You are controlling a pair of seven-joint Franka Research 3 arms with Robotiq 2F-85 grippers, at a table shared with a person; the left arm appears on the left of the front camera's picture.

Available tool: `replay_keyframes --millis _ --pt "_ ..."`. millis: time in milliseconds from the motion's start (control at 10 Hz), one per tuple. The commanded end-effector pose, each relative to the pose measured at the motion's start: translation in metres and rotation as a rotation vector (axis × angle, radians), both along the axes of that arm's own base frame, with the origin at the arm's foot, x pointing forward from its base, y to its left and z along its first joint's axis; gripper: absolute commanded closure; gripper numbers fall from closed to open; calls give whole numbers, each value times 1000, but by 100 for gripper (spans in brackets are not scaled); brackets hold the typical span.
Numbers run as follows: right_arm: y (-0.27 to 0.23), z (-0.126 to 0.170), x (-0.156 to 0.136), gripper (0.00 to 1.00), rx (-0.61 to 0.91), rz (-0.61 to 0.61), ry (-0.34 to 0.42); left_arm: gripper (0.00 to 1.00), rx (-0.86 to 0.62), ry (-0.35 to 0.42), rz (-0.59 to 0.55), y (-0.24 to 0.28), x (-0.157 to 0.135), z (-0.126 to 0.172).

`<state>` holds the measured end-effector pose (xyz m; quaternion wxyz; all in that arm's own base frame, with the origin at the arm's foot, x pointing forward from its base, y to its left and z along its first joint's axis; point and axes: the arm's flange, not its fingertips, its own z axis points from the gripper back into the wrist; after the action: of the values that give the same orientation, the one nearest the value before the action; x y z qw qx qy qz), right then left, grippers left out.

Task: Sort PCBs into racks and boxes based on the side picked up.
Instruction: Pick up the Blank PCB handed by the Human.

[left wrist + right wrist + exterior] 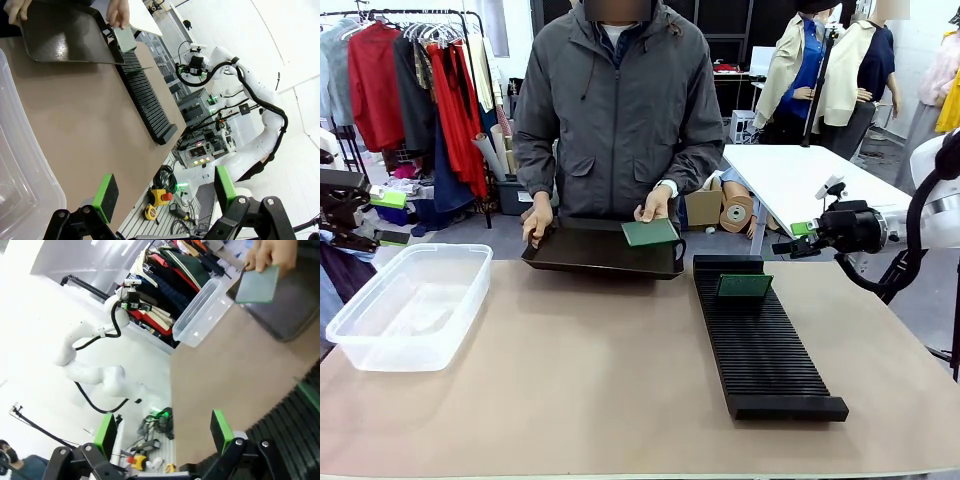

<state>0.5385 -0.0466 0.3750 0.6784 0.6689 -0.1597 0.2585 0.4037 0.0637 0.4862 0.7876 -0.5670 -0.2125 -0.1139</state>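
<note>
Nearest on the right lies the rack (765,350), running near to far, with a standing PCB (744,285) upright in a slot at its far end. On the left sits the clear box (410,300), which looks empty.

Both claws hang off the table's sides. The left gripper (165,192) and the right gripper (163,431) are each spread wide with nothing between the pads.

At the far edge a person steadies a black tray (580,262) with one hand (536,222). The other hand (655,205) holds the held PCB (651,233) over the tray's right end.

Reaching in now would likely bring a claw against that hand. If laid flat behind the tray's raised rim, so thin a board would probably be hard to pinch and might slide. Which face is up is hard to read, so a misjudged side would send it to the wrong place. A careless right-arm sweep could also topple the standing PCB.
</note>
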Motion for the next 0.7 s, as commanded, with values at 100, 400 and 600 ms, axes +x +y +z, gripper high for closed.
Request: replay_keyframes --millis 100,400,600 --pt "10 26 -31 0 4 42 71 0 1 4 -4 0 -2 2" --pt "10 38 -45 0 7 61 137 0 1 4 -4 0 -2 2" --pt "11 33 -37 0 26 51 91 0 1 4 -4 0 -2 2"
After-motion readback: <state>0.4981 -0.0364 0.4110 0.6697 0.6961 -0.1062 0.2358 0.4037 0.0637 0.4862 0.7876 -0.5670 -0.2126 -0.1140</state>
